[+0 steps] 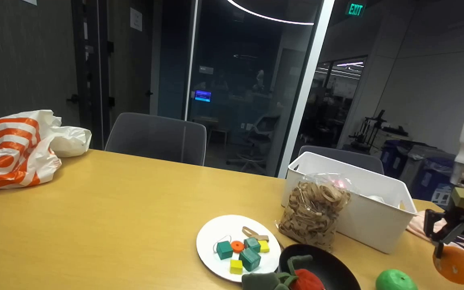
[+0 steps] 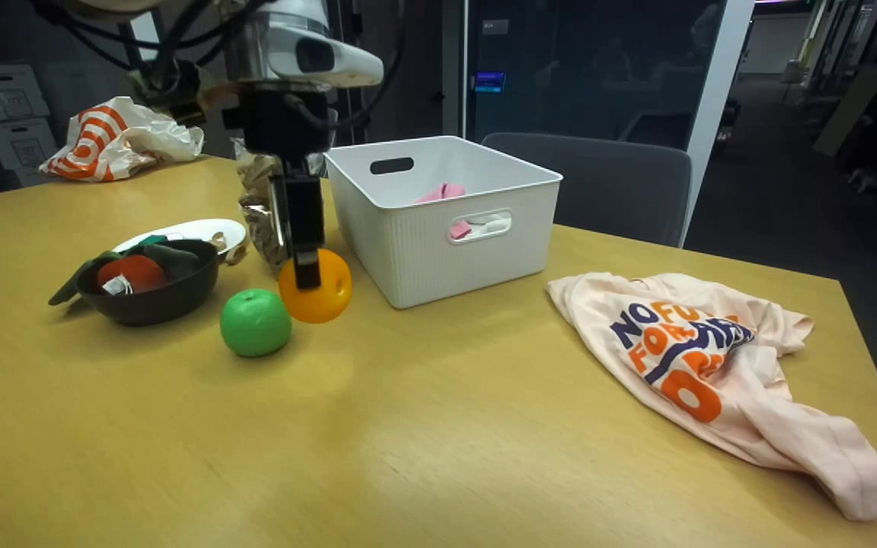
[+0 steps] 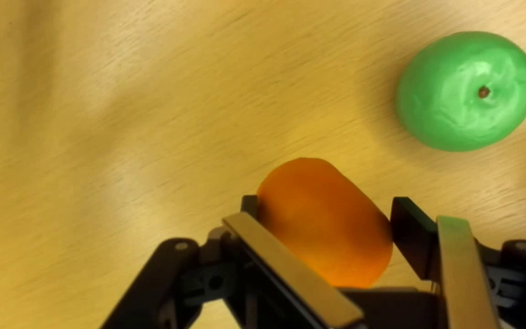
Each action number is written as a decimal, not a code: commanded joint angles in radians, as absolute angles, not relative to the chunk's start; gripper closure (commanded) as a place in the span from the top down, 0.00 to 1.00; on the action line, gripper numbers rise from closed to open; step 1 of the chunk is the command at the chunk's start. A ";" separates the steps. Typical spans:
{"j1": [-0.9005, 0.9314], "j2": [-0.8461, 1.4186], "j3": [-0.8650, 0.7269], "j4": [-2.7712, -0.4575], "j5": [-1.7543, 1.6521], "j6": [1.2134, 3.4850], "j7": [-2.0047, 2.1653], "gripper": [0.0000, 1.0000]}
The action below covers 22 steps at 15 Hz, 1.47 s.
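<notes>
so the black two-finger gripper [image 3: 324,217] has a snug pinch on a rounded, plastic-looking orange fruit [image 3: 327,228], seemingly hanging above the yellow wood-grain tabletop [image 3: 167,123]. wrist view has its longer axis slanting upper-left to lower-right, glossy round green fruit [image 3: 454,96] up and right, not touching

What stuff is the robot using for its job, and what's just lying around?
In use:
orange fruit
pincer, closed on it

Just lying around, as far as I can tell:
green fruit, nearest the orange one
black bowl
plate
blocks on the plate
white bin
pink cloth
bag of brown strips
shopping bag
</notes>
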<state>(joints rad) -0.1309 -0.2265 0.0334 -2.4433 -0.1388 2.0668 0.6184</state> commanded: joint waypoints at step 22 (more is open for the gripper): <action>0.228 -0.205 0.271 -2.451 0.132 2.237 0.340 1.00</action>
